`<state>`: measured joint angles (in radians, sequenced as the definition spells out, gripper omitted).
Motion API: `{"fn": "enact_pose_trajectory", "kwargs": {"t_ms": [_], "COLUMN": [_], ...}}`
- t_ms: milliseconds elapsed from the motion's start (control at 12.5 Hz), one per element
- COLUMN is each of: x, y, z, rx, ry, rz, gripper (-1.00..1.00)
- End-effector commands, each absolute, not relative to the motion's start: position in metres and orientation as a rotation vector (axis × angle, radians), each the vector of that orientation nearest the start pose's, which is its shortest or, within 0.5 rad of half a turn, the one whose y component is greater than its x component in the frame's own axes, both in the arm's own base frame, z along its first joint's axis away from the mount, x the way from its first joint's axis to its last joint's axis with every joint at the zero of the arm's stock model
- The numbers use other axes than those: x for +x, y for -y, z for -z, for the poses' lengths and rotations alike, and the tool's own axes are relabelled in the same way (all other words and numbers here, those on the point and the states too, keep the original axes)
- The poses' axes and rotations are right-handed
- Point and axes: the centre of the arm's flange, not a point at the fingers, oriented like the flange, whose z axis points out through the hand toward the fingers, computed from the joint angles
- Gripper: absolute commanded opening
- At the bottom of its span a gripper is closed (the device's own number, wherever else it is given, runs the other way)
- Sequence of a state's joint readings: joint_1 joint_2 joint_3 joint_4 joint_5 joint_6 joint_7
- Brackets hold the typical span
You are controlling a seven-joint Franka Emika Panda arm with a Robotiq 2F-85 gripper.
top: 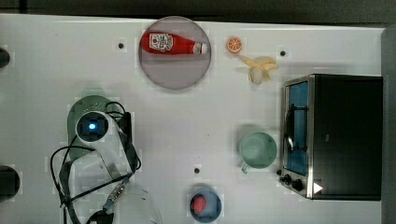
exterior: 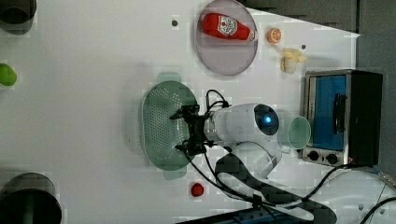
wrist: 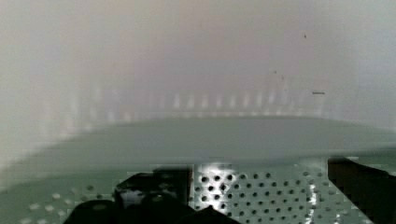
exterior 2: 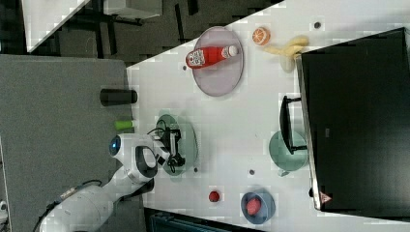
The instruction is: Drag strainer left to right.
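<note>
Perforated strainer (wrist: 261, 196) wall sits right before the wrist; the gripper (exterior: 187, 128), fingers spread, hangs in its bowl, far from the mug (top: 258, 149). Dragging step; the fingers, I judge, pull the strainer to the right.

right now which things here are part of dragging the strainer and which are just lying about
Part of the job:
- strainer
- gripper, open, in the strainer's bowl

Lying about:
- mug
- toaster oven
- ketchup bottle on a plate
- orange slice
- banana
- blue bowl
</note>
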<state>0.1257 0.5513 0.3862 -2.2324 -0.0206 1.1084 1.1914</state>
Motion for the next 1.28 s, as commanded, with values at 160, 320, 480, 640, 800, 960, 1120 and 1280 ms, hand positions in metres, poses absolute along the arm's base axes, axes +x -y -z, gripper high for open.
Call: {"fn": "enact_pose_trajectory", "kwargs": {"t_ms": [160,320,480,640,800,960,1120,1280], "x": [0.476,0.483,0.487,0.488,0.487,0.484,0.482,0.484], "y": [-0.264,-0.247,-0.229,-0.207,-0.184,-0.161,-0.134,-0.106], "z": [-0.158,-0.156,-0.158,-0.159,-0.161,-0.161,-0.161,-0.162], "rx": [-2.204,-2.180,-2.162,-2.157,-2.160,-2.197,-2.229,-2.216], "ry": [-2.166,-2.201,-2.226,-2.245,-2.257,-2.238,-2.225,-2.252], "rz": [-0.229,-0.209,-0.189,-0.174,-0.161,-0.151,-0.138,-0.115], "gripper": [1.00,1.00,1.00,1.00,1.00,1.00,1.00,1.00]}}
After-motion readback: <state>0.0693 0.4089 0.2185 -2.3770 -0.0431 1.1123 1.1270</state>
